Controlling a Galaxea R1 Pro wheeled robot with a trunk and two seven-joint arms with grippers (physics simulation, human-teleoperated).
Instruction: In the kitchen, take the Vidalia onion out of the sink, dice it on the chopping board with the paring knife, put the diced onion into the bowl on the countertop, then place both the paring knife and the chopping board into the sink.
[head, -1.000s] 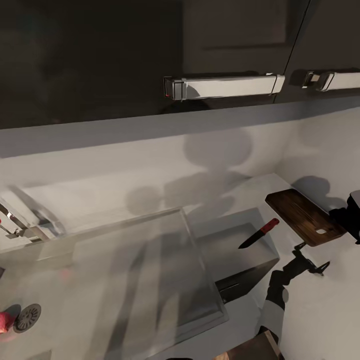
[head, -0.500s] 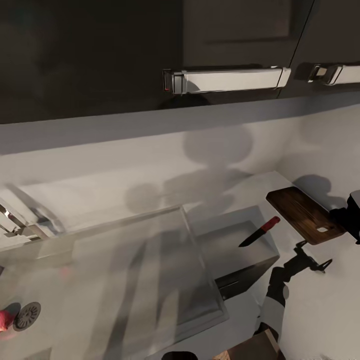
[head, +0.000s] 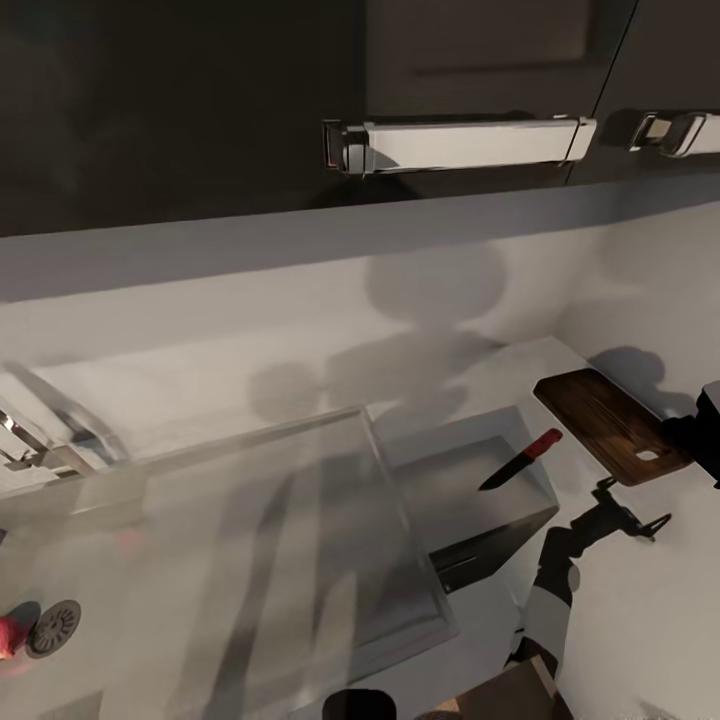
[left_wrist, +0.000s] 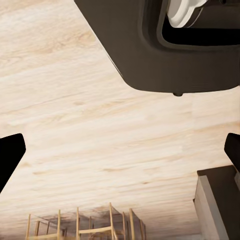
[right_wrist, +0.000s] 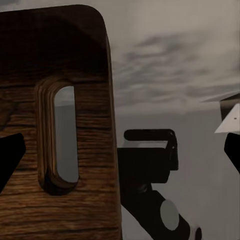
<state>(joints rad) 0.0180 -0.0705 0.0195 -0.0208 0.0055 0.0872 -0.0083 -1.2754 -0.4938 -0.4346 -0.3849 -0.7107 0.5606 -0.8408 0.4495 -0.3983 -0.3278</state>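
Upward-shifted view; paring knife (head: 520, 459) on grey block.

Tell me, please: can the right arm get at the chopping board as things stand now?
Probably yes. The right end effector looks open right at the slotted end of the chopping board, and nothing stands between them.

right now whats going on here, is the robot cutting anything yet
Not yet. The robot stands at the countertop with its right gripper open, close to the slot end of the chopping board, gripping nothing. The paring knife lies on a flat grey block beside the board. A reddish thing that may be the onion sits by the sink drain. The left gripper hangs open over the floor.
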